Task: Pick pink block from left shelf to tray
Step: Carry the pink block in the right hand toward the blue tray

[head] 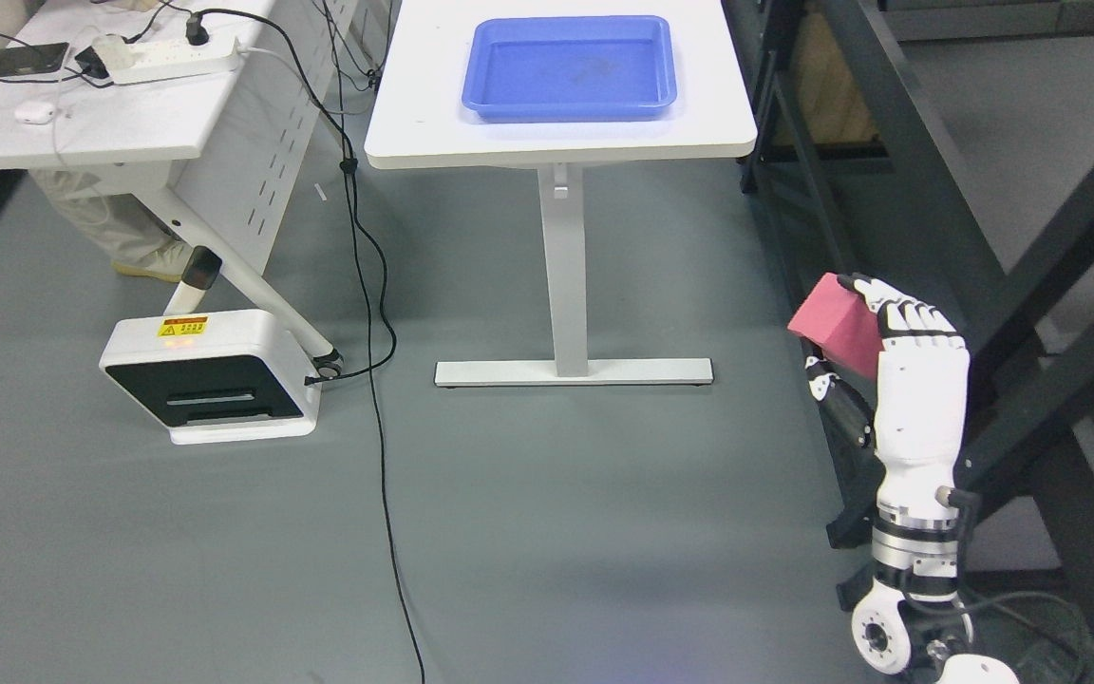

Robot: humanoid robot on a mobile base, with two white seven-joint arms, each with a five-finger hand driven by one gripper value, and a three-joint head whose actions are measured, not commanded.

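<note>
The tray lies on the bench, with the second bench carrying a power strip to that bench's left, the shelf frame to its right, and the block in the robot hand nearer the camera, right of the bench.

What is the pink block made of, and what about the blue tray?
The pink block, held in the right hand, looks like foam or soft plastic: its faces are dull, with no shine. I can't be sure which. The blue tray on the white table looks like hard moulded plastic: one even colour, rounded corners, a slightly glossy raised rim.
</note>
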